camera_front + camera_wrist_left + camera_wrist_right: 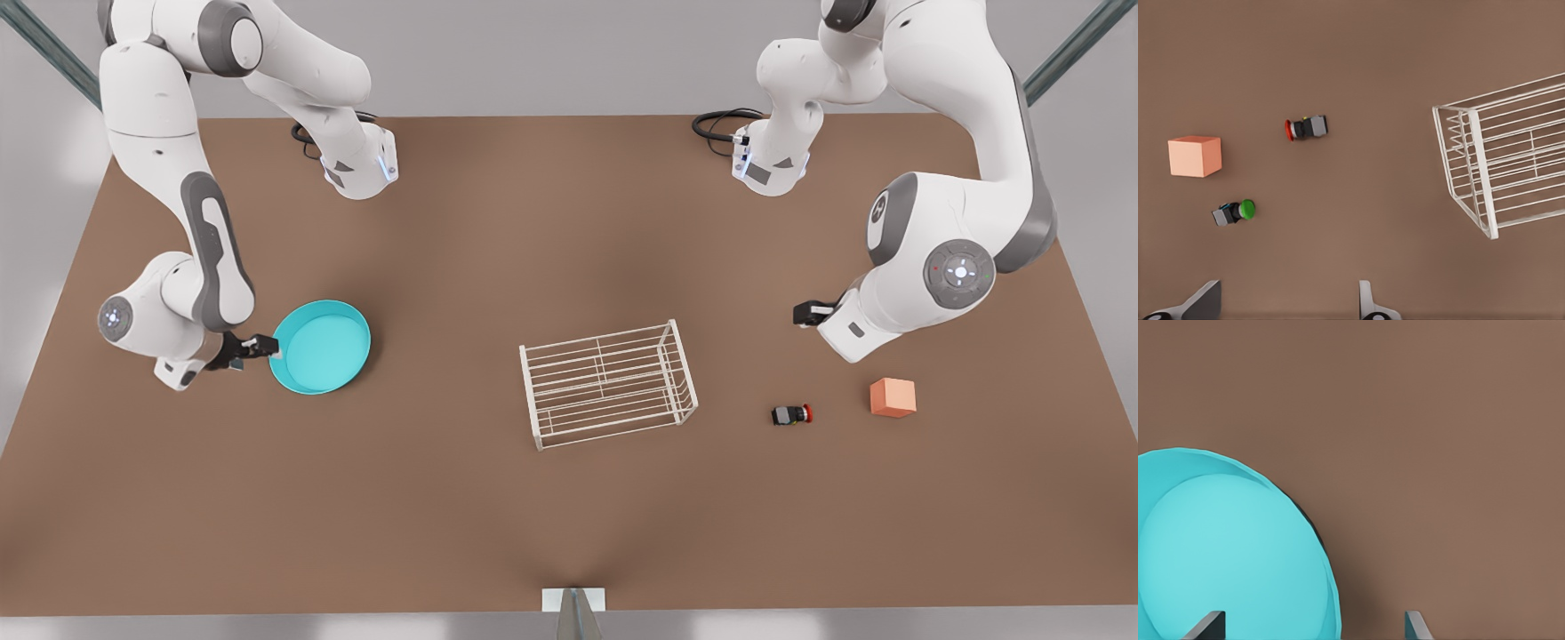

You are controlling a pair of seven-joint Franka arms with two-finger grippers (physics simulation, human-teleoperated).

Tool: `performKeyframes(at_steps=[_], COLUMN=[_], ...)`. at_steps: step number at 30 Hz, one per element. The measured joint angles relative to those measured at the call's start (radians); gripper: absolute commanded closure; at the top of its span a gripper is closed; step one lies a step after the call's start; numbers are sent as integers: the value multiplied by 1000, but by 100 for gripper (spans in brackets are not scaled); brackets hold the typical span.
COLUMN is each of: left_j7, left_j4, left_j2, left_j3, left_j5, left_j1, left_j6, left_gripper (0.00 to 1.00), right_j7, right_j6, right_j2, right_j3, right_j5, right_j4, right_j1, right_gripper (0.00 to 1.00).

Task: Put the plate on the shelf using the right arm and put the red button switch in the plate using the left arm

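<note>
Now right claw (267,348) at plate (322,347) rim

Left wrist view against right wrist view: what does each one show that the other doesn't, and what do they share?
Left wrist view: the shelf, the red button switch lying on its side, a green-capped switch, an orange-pink cube, and the open left tool above the table. Right wrist view: the plate, with the open right tool straddling its rim. Shared: the brown table.
</note>
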Motion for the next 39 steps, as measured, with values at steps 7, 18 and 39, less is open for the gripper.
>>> performKeyframes(at_steps=[7,18,39], left_j7=[-5,-10,-56], left_j4=[0,2,-2], left_j2=[6,14,111], left_j3=[6,8,34], left_j5=[2,3,15], left_j1=[-3,-6,-17], left_j6=[-4,-9,71], left_gripper=[0,0,0], right_j7=[-84,-167,-248], right_j6=[57,70,-39], right_j2=[28,60,38], right_j3=[0,0,9], right_j5=[68,105,153], right_j4=[-40,-48,61], right_j1=[-2,-1,1], right_gripper=[0,36,79])
